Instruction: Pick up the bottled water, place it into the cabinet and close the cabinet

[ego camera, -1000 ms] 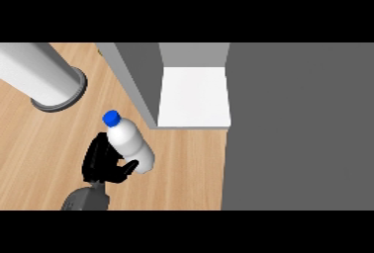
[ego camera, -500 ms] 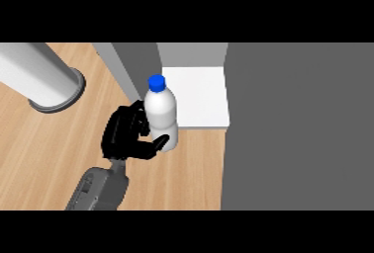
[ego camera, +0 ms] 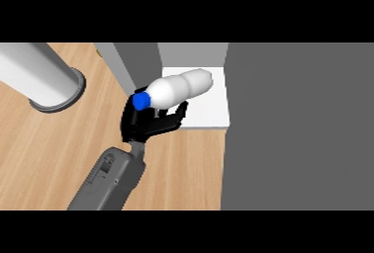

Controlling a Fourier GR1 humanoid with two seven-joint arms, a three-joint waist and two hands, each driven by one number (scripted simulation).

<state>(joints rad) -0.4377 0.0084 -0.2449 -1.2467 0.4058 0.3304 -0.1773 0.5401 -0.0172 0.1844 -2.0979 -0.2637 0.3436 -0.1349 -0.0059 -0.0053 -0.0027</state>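
Note:
The bottled water is white with a blue cap. It is tipped over, cap toward the lower left and base out over the white cabinet shelf. My left hand sits just below it at the shelf's front left corner, fingers open beneath the bottle's neck end. The grey forearm rises from the lower edge. The cabinet's grey side wall stands left of the shelf. My right hand does not show.
A broad dark grey cabinet panel fills the right side. A large light grey cylinder stands on the wooden counter at the upper left.
My left hand has carried the bottle up and to the right, from the counter to the shelf. The bottle has tipped from upright to lying with its base over the shelf.

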